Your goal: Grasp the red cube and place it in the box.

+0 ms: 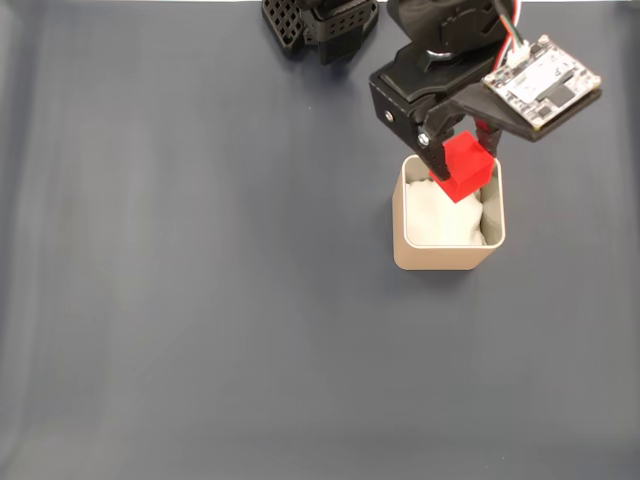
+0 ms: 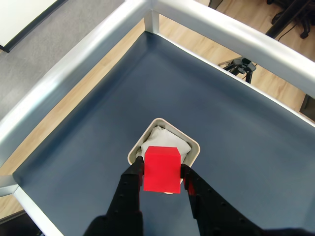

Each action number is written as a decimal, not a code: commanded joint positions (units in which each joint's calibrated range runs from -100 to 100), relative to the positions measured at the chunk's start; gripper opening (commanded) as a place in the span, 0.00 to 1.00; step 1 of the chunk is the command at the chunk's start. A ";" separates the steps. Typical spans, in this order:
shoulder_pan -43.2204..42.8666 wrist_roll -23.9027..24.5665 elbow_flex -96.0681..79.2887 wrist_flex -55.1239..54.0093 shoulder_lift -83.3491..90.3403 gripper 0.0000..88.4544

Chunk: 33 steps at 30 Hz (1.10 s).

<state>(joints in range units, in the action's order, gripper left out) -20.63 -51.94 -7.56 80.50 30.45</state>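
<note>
The red cube [image 1: 464,167] [image 2: 161,168] hangs above the near rim of the box [image 1: 437,256] [image 2: 194,146], a beige square container with white padding inside. My gripper [image 1: 458,163] [image 2: 162,173] is shut on the cube, one black finger on each side of it. In the fixed view the cube overlaps the box's upper edge; in the wrist view it covers the near part of the box opening. The padding shows past the cube.
The dark blue table surface [image 1: 200,280] stretches wide to the left and below the box. A metal rail [image 2: 74,73] frames the table edges and corner in the wrist view. The arm's black base [image 1: 320,25] sits at the top edge.
</note>
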 commanded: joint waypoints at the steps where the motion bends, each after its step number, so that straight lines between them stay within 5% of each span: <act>1: 0.50 0.05 2.64 -1.10 0.49 0.02; 17: -0.21 0.44 2.09 -2.50 -0.03 0.04; 33: 0.08 1.17 0.81 -3.48 0.75 0.33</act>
<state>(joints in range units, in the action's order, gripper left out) -20.63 -51.21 -7.56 77.99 30.27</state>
